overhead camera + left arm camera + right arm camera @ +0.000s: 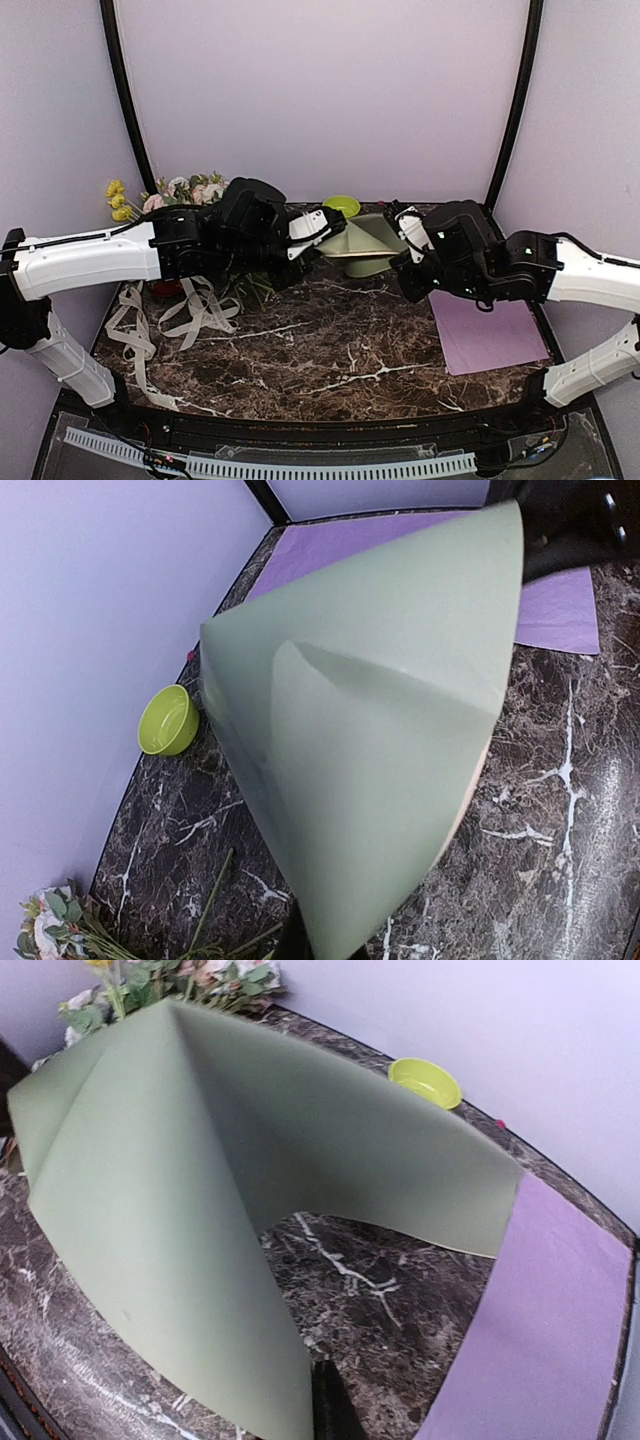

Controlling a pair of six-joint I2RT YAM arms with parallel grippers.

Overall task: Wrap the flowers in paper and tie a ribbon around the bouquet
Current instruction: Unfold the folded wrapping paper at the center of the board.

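The sage-green paper (366,238) hangs arched above the marble table between my two grippers, a peach-tan sheet edge (478,780) showing beneath it. My left gripper (335,230) is shut on its left end, and the paper (380,730) fills that wrist view. My right gripper (405,222) is shut on the paper's (200,1160) other end, one dark finger (335,1405) beside the edge. The flowers (185,190) lie at the back left, stems toward the middle. The cream ribbon (190,315) lies looped at the left. No wrapped bouquet is in view.
A flat purple sheet (485,335) lies on the right of the table, under my right arm. A lime-green bowl (342,205) stands at the back centre by the wall. Black frame posts rise at both back corners.
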